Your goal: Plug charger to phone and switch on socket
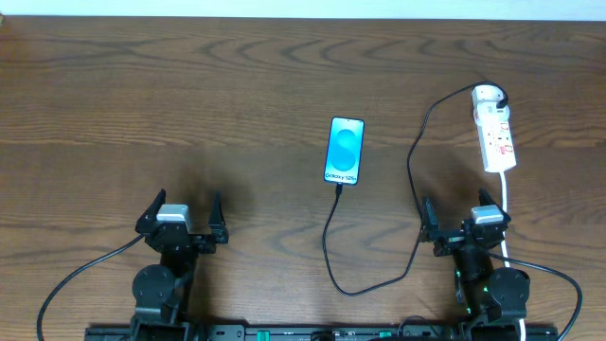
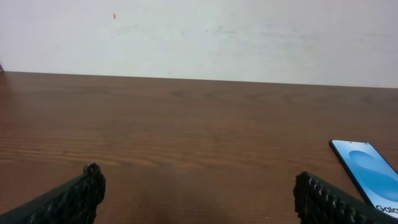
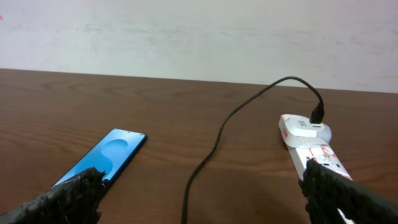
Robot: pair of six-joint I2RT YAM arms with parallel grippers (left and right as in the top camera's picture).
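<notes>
From overhead, the left pincer point(image 1: 187, 201) is raised above the desk point(image 1: 189, 85) with its jaws spread wide and nothing between them. The right pincer point(image 1: 455, 201) is just as wide apart and also empty.

The phone point(image 1: 346, 150) lies flat near the middle of the desk, screen up and lit blue. The charger point(image 1: 325, 242) runs from the phone's near edge, loops towards me, then climbs past the right arm to a black plug at the far, rounded end of the socket point(image 1: 495, 133). I cannot tell whether the connector tip is seated in the phone or only touching it; it is too small. The socket's switch is equally unreadable, showing only red marks on white. A white cord point(image 1: 507, 204) leaves the socket's near end and disappears behind the right arm.

On the left wrist camera the phone point(image 2: 370, 171) is cut off by the right and bottom edges. On the right wrist camera the socket's point(image 3: 308, 134) near half hides behind my own fingers point(image 3: 348, 193), and the phone's point(image 3: 106, 155) near end is covered too.
</notes>
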